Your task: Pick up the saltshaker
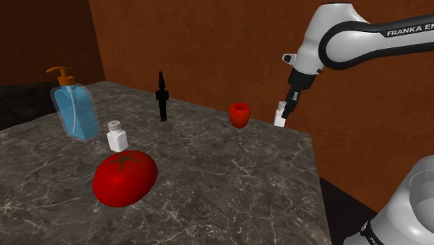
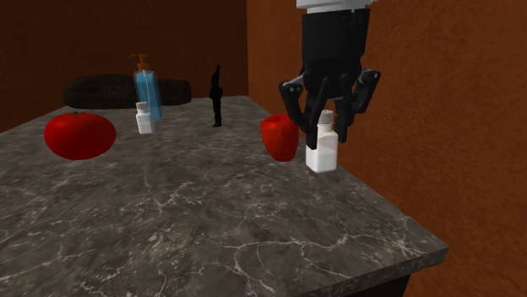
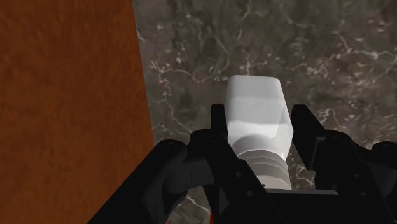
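A white saltshaker (image 1: pixel 279 117) (image 2: pixel 322 149) (image 3: pixel 257 113) with a grey ribbed cap stands on the dark marble counter (image 1: pixel 222 181), near its edge by the brown wall. My black gripper (image 1: pixel 286 110) (image 2: pixel 324 125) (image 3: pixel 257 130) comes down over it. The fingers press against its upper part from both sides, so the gripper is shut on it. Its base looks to be resting on the counter. A second, similar white shaker (image 1: pixel 116 136) (image 2: pixel 144 117) stands far from the gripper, between the tomato and the soap dispenser.
A red apple (image 1: pixel 239 115) (image 2: pixel 279 137) sits close beside the held shaker. Farther off are a black bottle (image 1: pixel 163 97), a blue soap dispenser (image 1: pixel 73 109) and a large red tomato (image 1: pixel 125 178). The brown wall (image 3: pixel 63 108) runs right along the counter's edge.
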